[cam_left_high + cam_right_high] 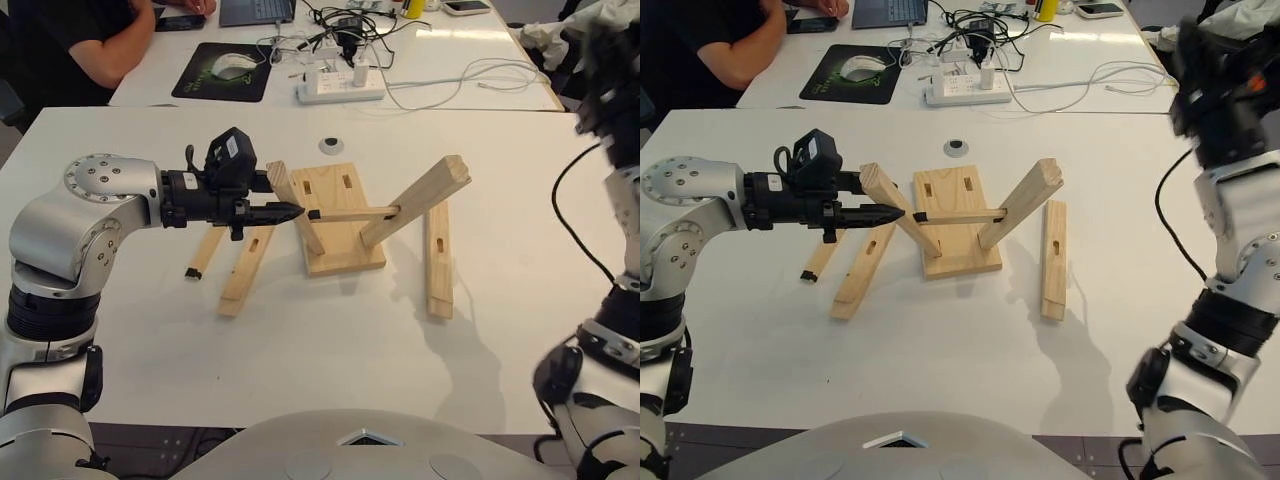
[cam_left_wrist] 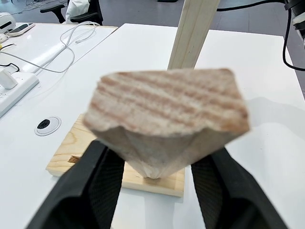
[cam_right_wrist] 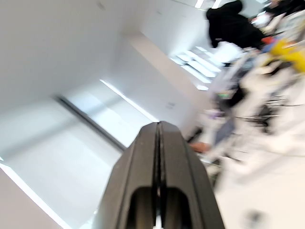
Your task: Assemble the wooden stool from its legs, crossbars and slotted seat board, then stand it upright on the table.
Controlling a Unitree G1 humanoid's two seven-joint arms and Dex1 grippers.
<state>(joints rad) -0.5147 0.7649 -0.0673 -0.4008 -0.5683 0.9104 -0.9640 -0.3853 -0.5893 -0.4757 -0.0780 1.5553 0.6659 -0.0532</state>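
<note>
Left claw [image 1: 290, 211] is clamped on a tilted leg [image 1: 279, 178] standing in the slotted seat board [image 1: 345, 252] beneath. A crossbar [image 1: 350, 213] runs beyond its tips to the second leg [image 1: 420, 198]. Right claw [image 3: 158, 132], raised far off, is pressed closed and empty.

So the silver left arm [image 1: 90, 215] is bent at the elbow, with the forearm running level across toward the robot's right. Its black two-finger left gripper [image 1: 283, 211] points sideways, and the ribbed fingers [image 2: 95, 191] are clamped on either side of a pale wooden stool leg [image 2: 167, 114]. The right arm [image 1: 1240, 230] is hoisted way up on the robot's right. The black right gripper [image 3: 158, 125] aims out across the room, tipped slightly up, fingers pressed flat together.
</note>
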